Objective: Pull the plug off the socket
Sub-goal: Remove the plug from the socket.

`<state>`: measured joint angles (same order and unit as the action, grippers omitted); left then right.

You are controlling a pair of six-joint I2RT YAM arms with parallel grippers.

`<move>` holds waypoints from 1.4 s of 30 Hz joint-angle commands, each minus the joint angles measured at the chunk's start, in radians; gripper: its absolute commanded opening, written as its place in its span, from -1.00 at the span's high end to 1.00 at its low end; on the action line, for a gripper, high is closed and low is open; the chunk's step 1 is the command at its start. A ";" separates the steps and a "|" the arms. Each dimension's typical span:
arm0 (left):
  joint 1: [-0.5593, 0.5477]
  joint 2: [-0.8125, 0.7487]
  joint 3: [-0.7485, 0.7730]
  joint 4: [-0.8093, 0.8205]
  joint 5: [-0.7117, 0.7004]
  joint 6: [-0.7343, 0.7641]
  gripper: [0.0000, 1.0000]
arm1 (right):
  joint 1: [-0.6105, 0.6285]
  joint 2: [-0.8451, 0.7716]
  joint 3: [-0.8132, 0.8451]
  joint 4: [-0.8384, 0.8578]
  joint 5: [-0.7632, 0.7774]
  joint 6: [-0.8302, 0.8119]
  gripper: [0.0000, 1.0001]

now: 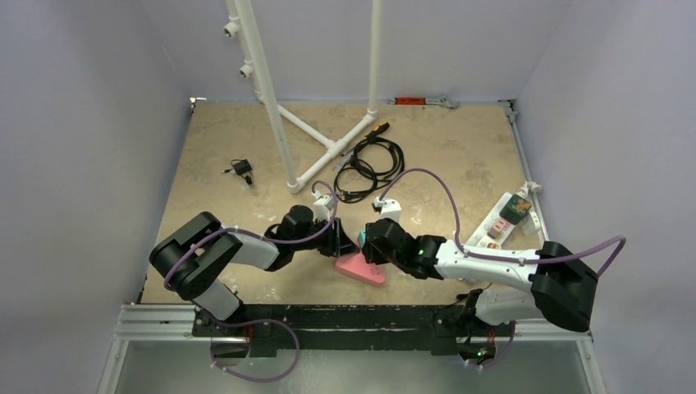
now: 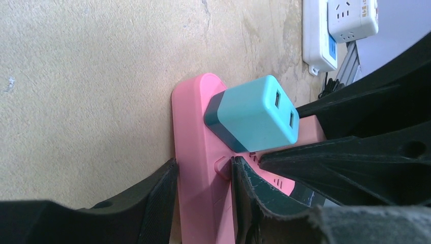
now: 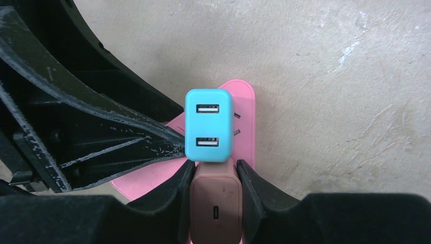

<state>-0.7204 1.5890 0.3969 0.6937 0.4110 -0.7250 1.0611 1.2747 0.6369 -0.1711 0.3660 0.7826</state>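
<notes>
Between the right gripper's [image 3: 214, 172] fingers sat the brown plug [image 3: 215, 208], a squat block with one small port on its outer face. Both pads lay against its flanks, so this hand read as pinched on the plug. Just beyond the fingertips stood a teal plug [image 3: 208, 125] with two USB ports, hard up against the brown one. It was seated in the same pink socket strip [image 3: 245, 101]. The strip lay on the table [image 3: 330, 76], under and ahead of the right hand.

The left gripper [image 2: 203, 163] was set opposite, with one finger on each side of the strip's body, just short of the teal plug. It read as pressed together on the strip, acting as a clamp. The right hand's fingers crossed close by the left's; whether they touched could not be resolved.

Handling, judged:
- The brown plug looked like rigid moulded plastic, light, with a smooth shell, so likely slippery under a weak pinch.
- The pins probably sit in spring contacts. Expect firm resistance, then a sudden release.
- The strip looked light too and would likely lift with the plug unless held down, hence the left clamp.
- The best hold is across the two free flat flanks, low toward the strip face, since the teal neighbour blocks the far side.
- The pull should run straight along the pins, because rocking risks bending them.
- The plug's base was hidden by the fingers, so how deeply it was seated could not be told.
</notes>
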 commanded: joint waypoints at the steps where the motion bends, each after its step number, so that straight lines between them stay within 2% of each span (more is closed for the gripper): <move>1: 0.008 0.040 -0.021 -0.129 -0.096 0.039 1.00 | 0.037 -0.025 0.085 -0.056 0.142 0.027 1.00; 10: 0.009 0.042 -0.031 -0.104 -0.095 0.022 1.00 | 0.131 0.081 0.176 -0.216 0.286 0.118 1.00; 16: 0.008 0.037 -0.033 -0.104 -0.098 0.022 1.00 | 0.138 0.095 0.178 -0.208 0.283 0.120 1.00; 24: 0.008 0.025 -0.030 -0.089 -0.089 0.019 1.00 | 0.138 0.019 0.145 -0.159 0.220 0.104 1.00; 25: 0.009 0.013 -0.027 -0.089 -0.087 0.018 0.96 | 0.137 0.003 0.136 -0.141 0.211 0.096 1.00; 27: 0.008 -0.015 -0.008 -0.101 -0.083 0.020 0.75 | 0.134 -0.030 0.119 -0.109 0.191 0.081 1.00; 32: 0.009 -0.126 0.051 -0.187 -0.078 0.078 0.04 | 0.081 -0.108 0.070 -0.025 0.092 0.028 1.00; 34: 0.008 -0.184 0.077 -0.256 -0.097 0.110 -0.17 | 0.056 -0.143 0.046 0.011 0.052 -0.003 1.00; 38: 0.008 -0.331 0.107 -0.415 -0.165 0.165 -0.41 | -0.028 -0.227 -0.015 0.104 -0.081 -0.050 1.00; 42: 0.007 -0.477 0.109 -0.488 -0.161 0.200 -0.46 | -0.082 -0.294 -0.055 0.164 -0.162 -0.078 1.00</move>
<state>-0.7181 1.2255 0.4732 0.3092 0.2752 -0.5995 1.0176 1.0424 0.6064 -0.1341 0.3225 0.7589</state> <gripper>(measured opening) 0.724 0.349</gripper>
